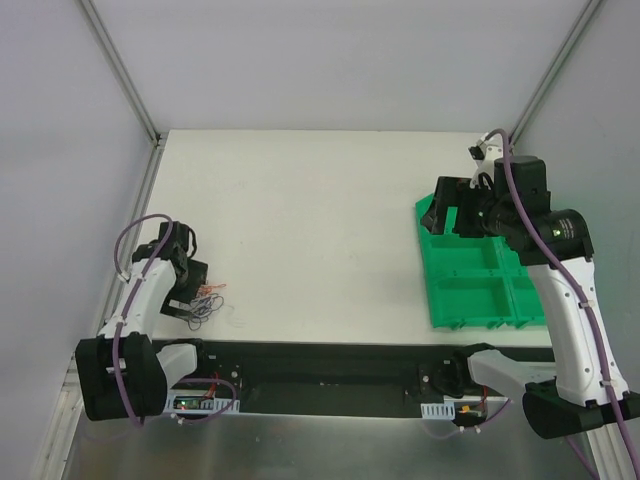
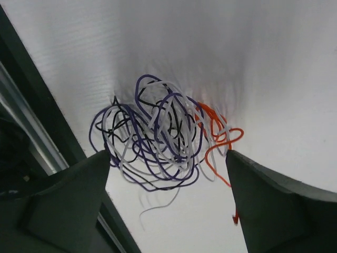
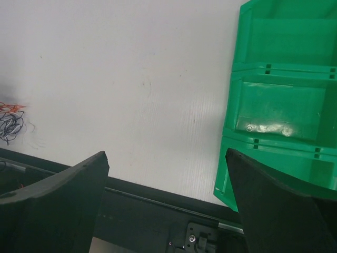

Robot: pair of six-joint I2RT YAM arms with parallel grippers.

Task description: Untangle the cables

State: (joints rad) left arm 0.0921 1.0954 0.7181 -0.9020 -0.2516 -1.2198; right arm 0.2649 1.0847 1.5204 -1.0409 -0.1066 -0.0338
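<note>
The cables [image 2: 163, 137] are a small loopy knot of thin purple, black, whitish and orange wires lying on the white table. In the top view the knot [image 1: 208, 300] sits at the near left, beside my left gripper [image 1: 190, 290]. In the left wrist view my left gripper [image 2: 167, 174] is open, its two dark fingers [image 2: 79, 184] just short of the knot on either side, holding nothing. My right gripper [image 1: 445, 212] is open and empty above the green tray. The knot shows far left in the right wrist view [image 3: 10, 120].
A green compartmented tray [image 1: 480, 270] lies at the right of the table, also in the right wrist view [image 3: 279, 105]. A black strip [image 1: 330, 365] runs along the table's near edge. Grey walls enclose the table at the back and sides.
</note>
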